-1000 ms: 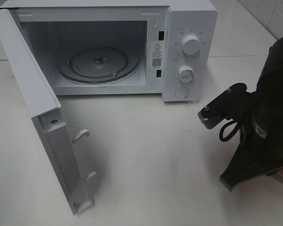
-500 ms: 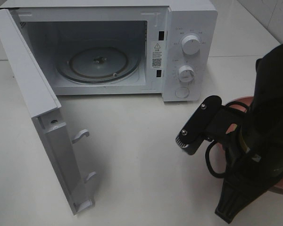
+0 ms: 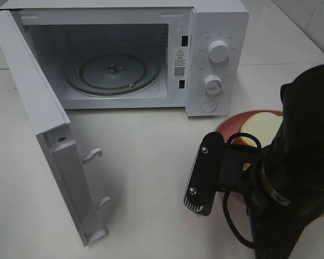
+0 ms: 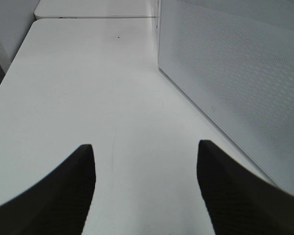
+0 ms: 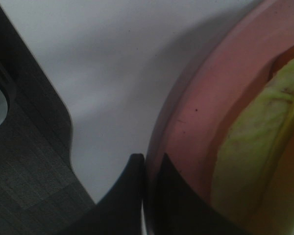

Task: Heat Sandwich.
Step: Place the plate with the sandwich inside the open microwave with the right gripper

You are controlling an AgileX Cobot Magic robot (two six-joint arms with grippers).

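Observation:
The sandwich [image 3: 262,129] lies on a round pink plate [image 3: 230,125] at the right, in front of the microwave's control panel; its white bread shows past my black right arm. In the right wrist view my right gripper [image 5: 149,165] is shut on the plate's rim [image 5: 196,122], with the sandwich's pale yellow-green layer [image 5: 255,161] just beyond. The white microwave [image 3: 227,32] stands at the back with its door [image 3: 38,108] swung wide to the left and a bare glass turntable [image 3: 113,73] inside. My left gripper [image 4: 144,145] hangs open over bare table, holding nothing.
The open door juts toward the table's front at the left, with two latch hooks [image 3: 92,155] on its edge. A white perforated microwave panel [image 4: 235,73] stands close beside my left gripper. White tabletop [image 3: 151,162] spreads between the door and the plate.
My right arm has swung left and toward the front, and the pink plate with the sandwich has come into view beside it. The left gripper has not moved.

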